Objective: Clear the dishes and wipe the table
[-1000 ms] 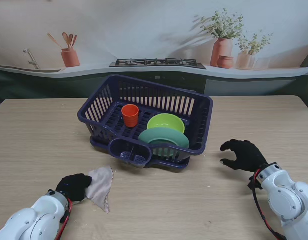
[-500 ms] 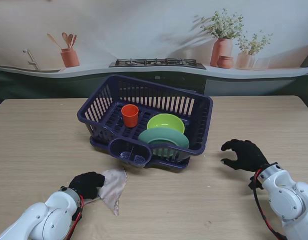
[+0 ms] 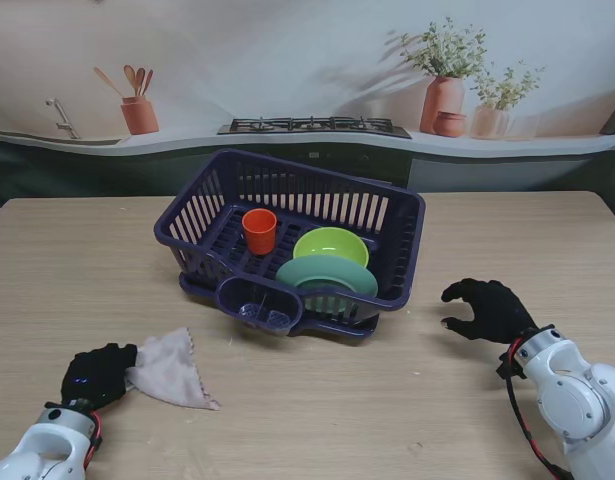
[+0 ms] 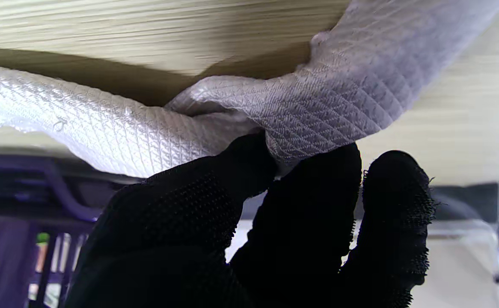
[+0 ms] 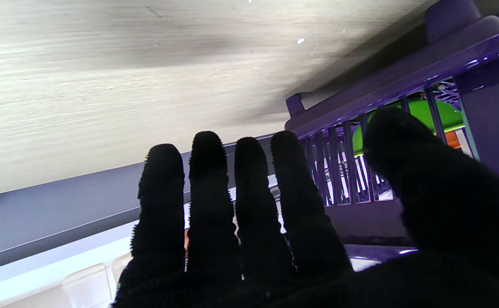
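A pale woven cloth (image 3: 169,367) lies on the wooden table near its front left, and my black-gloved left hand (image 3: 95,374) is shut on its left edge. The left wrist view shows the cloth (image 4: 301,107) pinched between thumb and fingers. A dark purple dish rack (image 3: 177,232) stands mid-table and holds an orange cup (image 3: 259,230), a lime bowl (image 3: 331,244) and a teal plate (image 3: 325,272). My right hand (image 3: 484,310) hovers open to the right of the rack, fingers apart, holding nothing. In the right wrist view the fingers (image 5: 206,188) point toward the rack's side (image 5: 403,85).
A counter runs behind the table with a stove top (image 3: 315,126), a terracotta utensil pot (image 3: 140,114) and potted plants (image 3: 445,92). Bare wooden table (image 3: 67,260) stretches left of the rack and in front of it.
My left hand dragged the cloth right toward the rack's front, then swept it back left. The right hand stayed where it was.
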{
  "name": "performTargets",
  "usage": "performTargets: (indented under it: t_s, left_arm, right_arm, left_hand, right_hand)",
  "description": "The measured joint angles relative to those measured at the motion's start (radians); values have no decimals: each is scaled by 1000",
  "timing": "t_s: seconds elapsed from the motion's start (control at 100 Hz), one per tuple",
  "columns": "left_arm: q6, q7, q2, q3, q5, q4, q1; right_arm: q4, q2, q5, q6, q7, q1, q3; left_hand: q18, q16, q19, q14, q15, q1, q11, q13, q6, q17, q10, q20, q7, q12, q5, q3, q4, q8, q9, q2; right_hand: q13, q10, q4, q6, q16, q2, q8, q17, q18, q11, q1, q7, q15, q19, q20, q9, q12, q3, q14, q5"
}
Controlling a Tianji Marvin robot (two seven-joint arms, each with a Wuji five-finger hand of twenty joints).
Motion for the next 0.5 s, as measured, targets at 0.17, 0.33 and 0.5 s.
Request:
performTargets:
  t_s: [0.17, 0.33, 0.5]
  left_arm:
    - [1, 104, -5, -36, 5, 57, 14]
    - [8, 129, -5, -39, 7, 83, 17]
    - [25, 106, -4, -20, 4, 88, 12]
  right_arm:
    - [1, 0, -2, 0, -1, 1, -1]
    - [2, 0, -2, -2, -1, 3, -1]
    - [3, 0, -2, -2, -1, 3, -1]
  left_hand:
    - [0, 0, 0, 0, 0, 0, 0, 0, 0, -1, 0, 0, 0, 0, 0, 0, 0, -1, 0, 0]
    - [0, 0, 0, 0, 0, 0, 0, 0, 0, -2, 0, 0, 0, 0, 0, 0, 0, -1, 0, 0]
    - [0, 0, 0, 0, 0, 1, 0, 0, 15, -2, 0, 0, 0, 0, 0, 3, 4, -1, 0, 0]
  right_hand:
    - [0, 0, 0, 0, 0, 0, 0, 0, 0, 0, 0, 0, 0, 0, 0, 0, 0, 0, 0, 0]
    - [0, 0, 0, 0, 0, 0, 0, 0, 0, 0, 0, 0, 0, 0, 0, 0, 0, 0, 0, 0]
    - [0, 0, 0, 0, 0, 0, 0, 0, 0, 0, 0, 0, 0, 0, 0, 0, 0, 0, 0, 0]
